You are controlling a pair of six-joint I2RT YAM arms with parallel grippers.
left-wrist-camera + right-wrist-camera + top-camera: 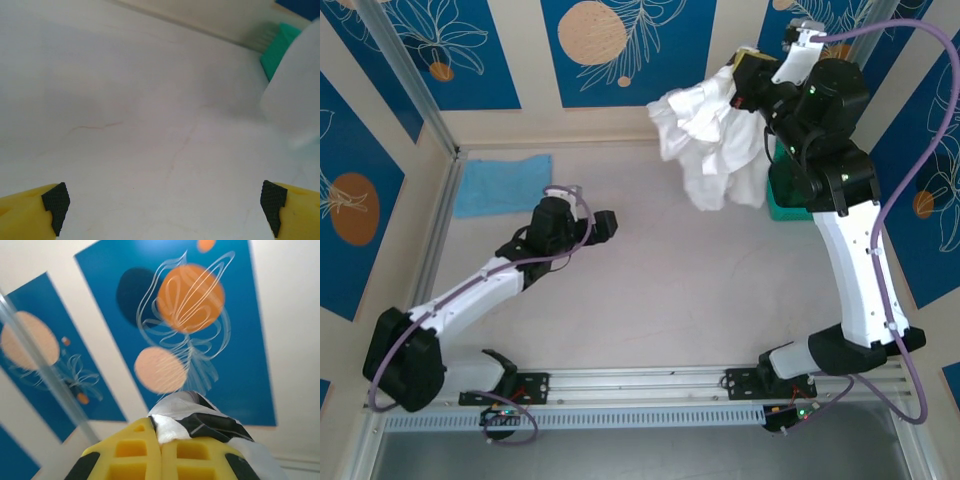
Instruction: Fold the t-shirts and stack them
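My right gripper [741,78] is raised high at the back right, shut on the large white t-shirt [705,140], which hangs bunched below it above the table. In the right wrist view the yellow fingers [135,450] of that gripper [161,429] pinch a fold of white cloth with black print [200,421]. The light-blue t-shirt [503,185] lies folded flat at the back left. My left gripper [606,225] hovers low over the bare middle of the table, open. Its black pads [55,206] stand wide apart around nothing, and the white t-shirt [295,100] hangs blurred on the right.
A teal container [783,192] stands at the back right, behind the hanging shirt, also the teal container [278,47] in the left wrist view. Blue patterned walls [590,45] close the back and sides. A metal rail [640,385] runs along the near edge.
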